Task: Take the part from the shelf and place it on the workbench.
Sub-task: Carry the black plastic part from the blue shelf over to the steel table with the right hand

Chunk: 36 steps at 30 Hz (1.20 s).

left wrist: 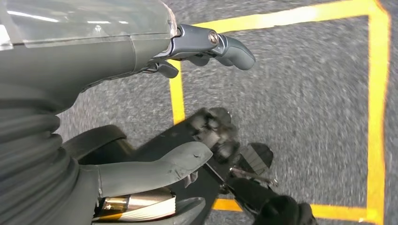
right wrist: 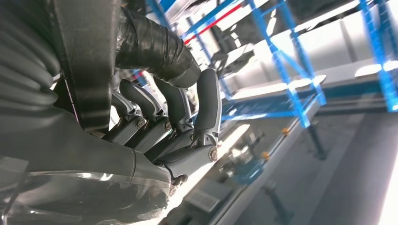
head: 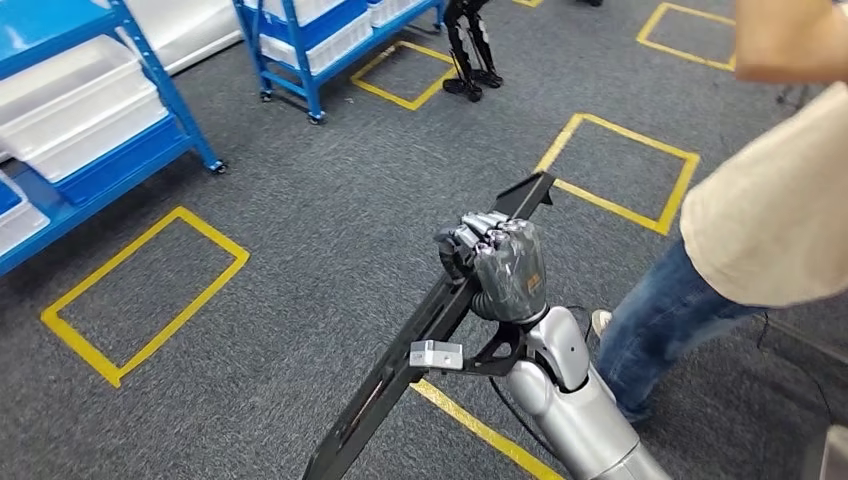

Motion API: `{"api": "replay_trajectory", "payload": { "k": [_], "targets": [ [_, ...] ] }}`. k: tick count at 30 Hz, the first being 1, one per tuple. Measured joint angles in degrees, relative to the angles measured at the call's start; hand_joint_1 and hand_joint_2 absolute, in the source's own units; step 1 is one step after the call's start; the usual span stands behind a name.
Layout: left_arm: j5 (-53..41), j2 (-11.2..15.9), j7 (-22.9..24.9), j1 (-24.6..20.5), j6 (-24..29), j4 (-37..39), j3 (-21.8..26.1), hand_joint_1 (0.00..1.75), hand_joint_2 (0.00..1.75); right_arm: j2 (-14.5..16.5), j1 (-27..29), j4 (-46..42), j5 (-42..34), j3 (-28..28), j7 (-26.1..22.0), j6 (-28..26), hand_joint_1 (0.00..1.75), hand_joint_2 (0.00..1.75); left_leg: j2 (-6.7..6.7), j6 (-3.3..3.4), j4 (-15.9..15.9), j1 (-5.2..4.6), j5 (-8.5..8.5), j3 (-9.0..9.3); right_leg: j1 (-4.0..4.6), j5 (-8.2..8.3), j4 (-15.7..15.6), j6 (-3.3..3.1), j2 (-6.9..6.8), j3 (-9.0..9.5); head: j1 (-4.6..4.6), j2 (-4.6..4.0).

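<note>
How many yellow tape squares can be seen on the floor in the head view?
6: front left, top middle, middle right, top right, a corner at the top edge, a side at the bottom edge. Others may be hidden.

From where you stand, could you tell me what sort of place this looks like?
Probably a workshop or warehouse test area: blue metal shelving racks holding white plastic bins, yellow tape squares marking grey carpet, and the right hand gripping a long black bracket part.

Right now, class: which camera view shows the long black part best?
The head view: the part shows along its length, gripped by the right hand. The right wrist view shows a close piece behind the fingers; the left wrist view, a blurred dark stretch.
</note>
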Motion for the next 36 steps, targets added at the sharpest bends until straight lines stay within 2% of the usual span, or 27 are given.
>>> {"api": "replay_trajectory", "payload": {
  "k": [1, 2, 3, 4, 5, 6, 8, 9, 10, 12, 13, 14, 16, 18, 19, 21, 24, 25, 26, 28, 29, 30, 31, 33, 34, 35, 36],
  "targets": [
    [0.01, 0.01, -0.01, 0.10, 0.00, 0.00, 0.00, 0.00, 1.75, -0.01, -0.02, -0.02, 0.00, -0.02, 0.00, 0.01, 1.75, 1.75, -1.74, -0.13, 3.47, 0.08, -1.82, -1.55, -0.03, 0.07, 0.01, -0.19, 0.81, -0.06, 0.01, 0.00],
    [0.03, 0.02, -0.01, 0.25, 0.00, 0.00, 0.00, 0.00, 1.75, 0.00, 0.05, -0.02, -0.01, -0.02, 0.00, 0.01, 1.75, 1.75, -2.59, -0.23, 7.16, 0.14, -3.38, -3.31, -0.03, 0.12, 0.06, -0.32, 1.65, -0.13, 0.00, 0.00],
    [0.05, 0.05, -0.01, 0.39, 0.00, 0.00, 0.00, 0.00, 1.75, -0.01, 0.16, -0.01, 0.00, -0.02, 0.00, 0.02, 1.75, 1.75, -2.88, -0.30, 9.85, 0.16, -4.08, -4.68, -0.01, 0.14, 0.15, -0.35, 2.54, -0.20, 0.00, 0.00],
    [0.08, 0.09, -0.03, 0.48, 0.00, 0.00, 0.00, 0.00, 1.75, -0.02, 0.28, -0.01, 0.00, -0.02, 0.00, 0.02, 1.75, 1.75, -3.00, -0.33, 10.77, 0.21, -3.71, -5.26, -0.01, 0.16, 0.28, -0.34, 3.46, -0.27, 0.00, 0.00],
    [0.11, 0.13, -0.05, 0.49, 0.00, 0.00, 0.00, 0.00, 1.75, -0.03, 0.35, -0.01, -0.01, -0.03, 0.00, 0.02, 1.75, 1.75, -3.13, -0.30, 9.50, 0.28, -2.25, -4.79, -0.03, 0.16, 0.43, -0.31, 4.34, -0.31, 0.00, 0.00],
    [0.15, 0.15, -0.09, 0.44, 0.00, -0.01, 0.00, 0.00, 1.75, -0.03, 0.39, -0.01, 0.00, -0.03, 0.00, 0.02, 1.75, 1.75, -3.55, -0.22, 6.28, 0.39, -0.05, -3.37, -0.07, 0.13, 0.63, -0.23, 5.19, -0.33, 0.00, 0.00],
    [0.19, 0.18, -0.15, 0.32, 0.00, -0.02, 0.00, 0.00, 1.75, -0.03, 0.34, -0.02, 0.00, -0.03, 0.00, 0.01, 1.75, 1.75, -5.86, -0.06, -0.64, 0.70, 2.82, -0.17, -0.10, 0.04, 1.10, 0.17, 6.63, -0.59, 0.02, 0.00],
    [0.19, 0.19, -0.18, 0.31, 0.00, -0.02, 0.00, 0.00, 1.75, -0.03, 0.31, -0.03, -0.01, -0.03, 0.00, 0.01, 1.75, 1.75, -6.82, 0.06, -2.69, 0.78, 3.34, 0.73, -0.15, 0.11, 1.25, 0.53, 7.22, -0.85, 0.01, 0.00],
    [0.19, 0.19, -0.19, 0.32, -0.01, -0.02, 0.00, 0.00, 1.75, -0.03, 0.29, -0.04, -0.01, -0.03, 0.00, 0.01, 1.75, 1.75, -7.38, 0.20, -3.44, 0.74, 3.22, 1.00, -0.23, 0.26, 1.28, 0.92, 7.76, -1.15, 0.02, 0.00],
    [0.19, 0.16, -0.21, 0.30, -0.03, -0.02, -0.01, 0.00, 1.75, -0.08, 0.30, -0.08, -0.02, -0.10, 0.00, 0.00, 1.75, 1.75, -6.50, 0.87, -3.87, 0.63, 3.66, 0.96, -0.40, 0.70, 1.01, 1.77, 8.58, -1.60, 0.00, 0.00],
    [0.18, 0.14, -0.23, 0.24, -0.05, -0.02, -0.01, 0.00, 1.75, -0.11, 0.28, -0.14, -0.02, -0.17, 0.00, 0.00, 1.75, 1.75, -5.87, 1.30, -4.20, 0.64, 3.96, 1.00, -0.34, 0.52, 1.19, 2.07, 7.81, -1.81, 0.04, 0.00],
    [0.17, 0.11, -0.26, 0.17, -0.07, -0.02, -0.02, 0.00, 1.75, -0.15, 0.19, -0.20, -0.02, -0.24, 0.00, -0.01, 1.75, 1.75, -5.20, 1.75, -4.56, 0.72, 4.26, 1.06, -0.23, -0.19, 2.13, 2.31, 6.43, -2.30, 0.06, 0.00],
    [0.18, 0.13, -0.28, 0.15, -0.10, -0.02, -0.02, 0.00, 1.75, -0.15, -0.09, -0.30, -0.08, -0.31, 0.02, 0.11, 1.75, 1.75, -3.77, 2.26, -4.96, 0.68, 4.53, 1.06, -0.13, -3.37, 7.39, 2.53, 3.03, -4.67, 0.10, 0.00],
    [0.19, 0.25, -0.25, 0.32, -0.13, -0.02, -0.02, 0.00, 1.75, -0.16, -0.21, -0.22, -0.25, -0.33, 0.11, 0.49, 1.75, 1.75, -2.15, 2.40, -4.96, 0.55, 4.51, 0.94, -0.27, -6.05, 13.91, 2.70, 1.90, -7.62, 0.09, 0.00],
    [0.19, 0.31, -0.24, 0.36, -0.13, -0.02, -0.02, 0.00, 1.75, -0.17, -0.19, -0.15, -0.32, -0.34, 0.17, 0.65, 1.75, 1.75, -1.34, 2.41, -4.96, 0.53, 4.48, 0.91, -0.32, -6.07, 15.19, 2.75, 1.71, -8.13, 0.09, 0.00],
    [0.19, 0.37, -0.22, 0.35, -0.13, -0.02, -0.02, 0.00, 1.75, -0.19, -0.19, -0.04, -0.35, -0.37, 0.22, 0.78, 1.75, 1.75, -0.18, 2.38, -4.95, 0.53, 4.43, 0.91, -0.34, -4.53, 13.96, 2.76, 1.43, -7.33, 0.10, 0.00],
    [0.19, 0.37, -0.22, 0.31, -0.13, -0.02, -0.02, 0.00, 1.75, -0.19, -0.21, -0.02, -0.35, -0.38, 0.22, 0.77, 1.75, 1.75, 0.29, 2.34, -4.95, 0.53, 4.39, 0.94, -0.33, -3.32, 11.96, 2.71, 1.22, -6.21, 0.10, 0.00],
    [0.19, 0.37, -0.22, 0.28, -0.14, -0.02, -0.03, 0.00, 1.75, -0.19, -0.25, -0.02, -0.35, -0.38, 0.23, 0.77, 1.75, 1.75, 0.47, 2.30, -4.94, 0.53, 4.36, 0.98, -0.30, -2.66, 10.54, 2.65, 0.90, -5.42, 0.10, 0.00],
    [0.19, 0.36, -0.22, 0.24, -0.14, -0.02, -0.03, 0.00, 1.75, -0.19, -0.33, -0.02, -0.35, -0.38, 0.23, 0.77, 1.75, 1.75, 0.79, 2.22, -4.94, 0.50, 4.30, 1.06, -0.20, -1.64, 8.11, 2.50, -0.06, -4.01, 0.10, 0.00],
    [0.20, 0.36, -0.21, 0.16, -0.17, -0.02, -0.04, 0.00, 1.75, -0.15, -0.73, -0.02, -0.35, -0.37, 0.24, 0.77, 1.75, 1.75, 2.18, 1.68, -4.88, 0.12, 4.01, 1.32, 0.48, -0.22, 2.57, 1.80, -2.71, -1.22, 0.08, 0.00],
    [0.21, 0.37, -0.19, 0.13, -0.19, -0.02, -0.04, 0.00, 1.75, -0.13, -0.91, -0.02, -0.35, -0.38, 0.24, 0.77, 1.75, 1.75, 3.13, 1.32, -4.92, -0.07, 3.87, 1.52, 0.82, 0.03, 0.93, 1.39, -3.33, -0.53, 0.08, 0.00],
    [0.22, 0.37, -0.17, 0.07, -0.21, -0.02, -0.04, 0.00, 1.75, -0.10, -1.05, -0.03, -0.35, -0.39, 0.24, 0.77, 1.75, 1.75, 4.12, 0.89, -4.93, -0.25, 3.65, 1.64, 0.96, 0.04, 0.18, 0.94, -3.06, -0.36, 0.05, 0.00],
    [0.24, 0.39, -0.16, -0.03, -0.24, -0.03, -0.05, 0.00, 1.75, -0.09, -1.10, -0.03, -0.35, -0.40, 0.24, 0.77, 1.75, 1.75, 4.03, 0.50, -4.71, -0.14, 3.24, 1.73, 0.80, 0.23, 0.00, 0.59, -2.00, -0.38, 0.06, 0.00],
    [0.26, 0.43, -0.15, -0.21, -0.29, -0.04, -0.06, 0.00, 1.75, 0.02, -1.26, -0.03, -0.36, -0.42, 0.24, 0.79, 1.75, 1.75, 1.28, -0.11, -1.44, 0.17, 0.92, 0.57, 0.39, 0.62, -0.38, -0.14, -0.40, -0.26, 0.04, 0.00],
    [0.28, 0.46, -0.12, -0.20, -0.31, -0.04, -0.07, 0.00, 1.75, 0.13, -1.33, -0.03, -0.37, -0.41, 0.24, 0.81, 1.75, 1.75, -0.69, -0.31, 1.89, 0.34, -0.88, -0.85, 0.31, 0.70, -0.43, -0.37, 0.40, -0.28, 0.05, 0.00],
    [0.31, 0.48, -0.07, -0.11, -0.33, -0.04, -0.07, 0.00, 1.75, 0.24, -1.38, -0.02, -0.37, -0.40, 0.24, 0.83, 1.75, 1.75, -1.93, -0.43, 5.68, 0.38, -2.61, -2.63, 0.29, 0.74, -0.39, -0.55, 1.22, -0.33, 0.04, 0.00],
    [0.34, 0.51, -0.02, 0.01, -0.35, -0.04, -0.07, 0.00, 1.75, 0.33, -1.35, 0.00, -0.37, -0.39, 0.24, 0.86, 1.75, 1.75, -2.54, -0.50, 9.01, 0.39, -3.71, -4.33, 0.31, 0.76, -0.32, -0.63, 2.12, -0.36, 0.05, 0.00]
  ]
}}
